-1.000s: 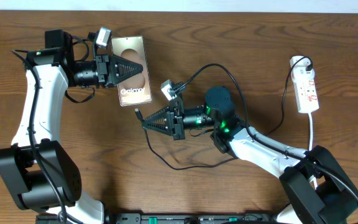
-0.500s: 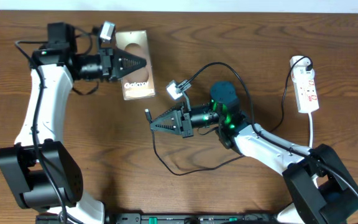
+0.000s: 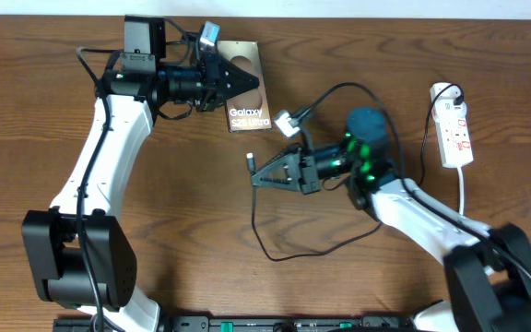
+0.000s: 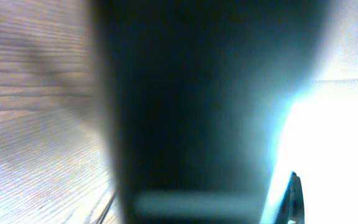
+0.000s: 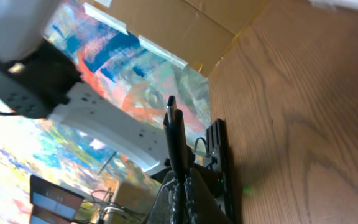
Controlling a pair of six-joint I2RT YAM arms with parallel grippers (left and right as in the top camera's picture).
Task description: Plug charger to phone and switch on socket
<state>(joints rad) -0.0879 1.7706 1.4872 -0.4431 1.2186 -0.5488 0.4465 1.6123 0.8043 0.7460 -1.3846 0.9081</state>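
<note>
The bronze-grey phone (image 3: 250, 117) with white "Galaxy" lettering is held near the table's far edge, and my left gripper (image 3: 253, 78) is shut on its upper half. In the left wrist view the phone (image 4: 197, 112) is only a dark blurred slab filling the middle of the frame. My right gripper (image 3: 256, 180) is shut on the charger, whose small black connector tip (image 3: 250, 162) pokes out toward the phone, a short gap below its bottom edge. In the right wrist view the tip (image 5: 173, 121) stands straight up from the shut gripper (image 5: 182, 180). The white socket (image 3: 456, 129) lies at the far right.
The thin black charger cable (image 3: 289, 254) loops across the wood under the right arm and runs on to the black plug (image 3: 447, 92) at the socket's far end. The strip's white cord (image 3: 464, 189) trails toward the front. The right arm's base crowds the front right.
My left gripper has carried the phone to the right and toward the far edge. The right gripper has moved right with the connector tip, staying just below the phone.
</note>
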